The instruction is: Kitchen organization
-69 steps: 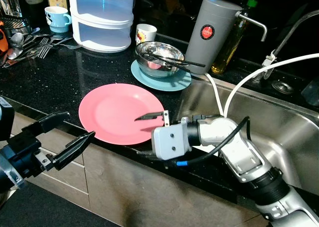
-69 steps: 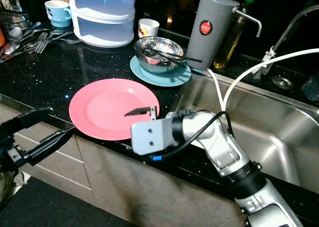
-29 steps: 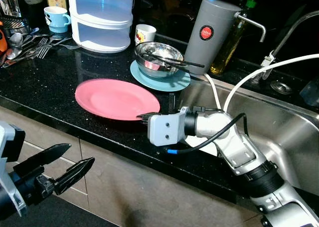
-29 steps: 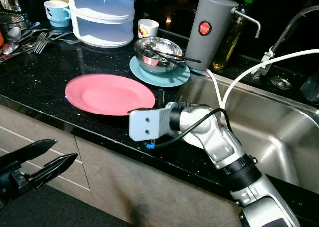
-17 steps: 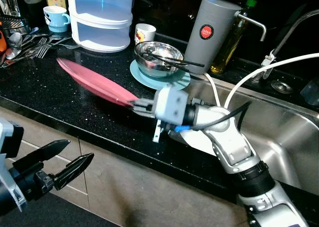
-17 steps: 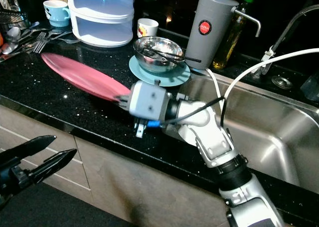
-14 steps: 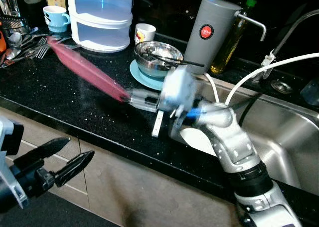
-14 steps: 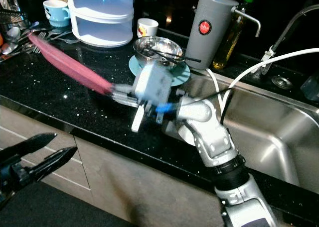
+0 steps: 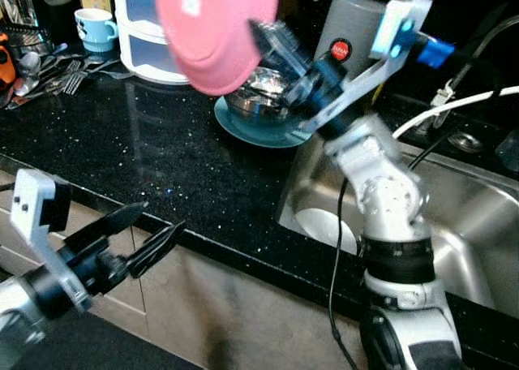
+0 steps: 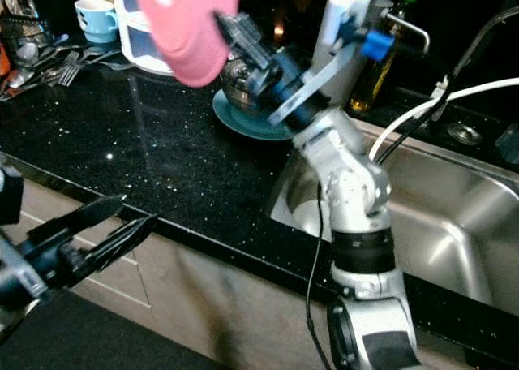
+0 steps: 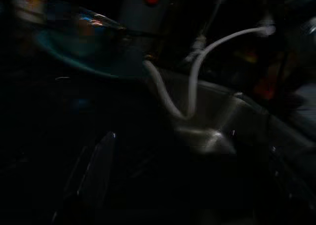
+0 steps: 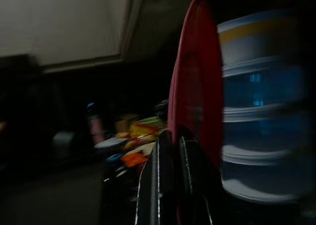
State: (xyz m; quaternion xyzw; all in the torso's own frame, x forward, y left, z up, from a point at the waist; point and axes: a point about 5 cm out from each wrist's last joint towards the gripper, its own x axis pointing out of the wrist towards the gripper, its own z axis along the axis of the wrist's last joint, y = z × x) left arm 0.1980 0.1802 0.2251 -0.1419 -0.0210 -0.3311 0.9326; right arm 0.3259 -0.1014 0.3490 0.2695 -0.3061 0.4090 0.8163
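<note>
The pink plate is held high above the counter, in front of the white container, pinched at its rim by the closed fingers of the right gripper. Because only the edge is gripped and the plate is blurred as if mid-swing, it could be slipped from the fingers and dropped onto the steel bowl and blue plate below, or knocked against the container. The left gripper is carried low before the counter front with its fingers slightly spread and nothing between them.
</note>
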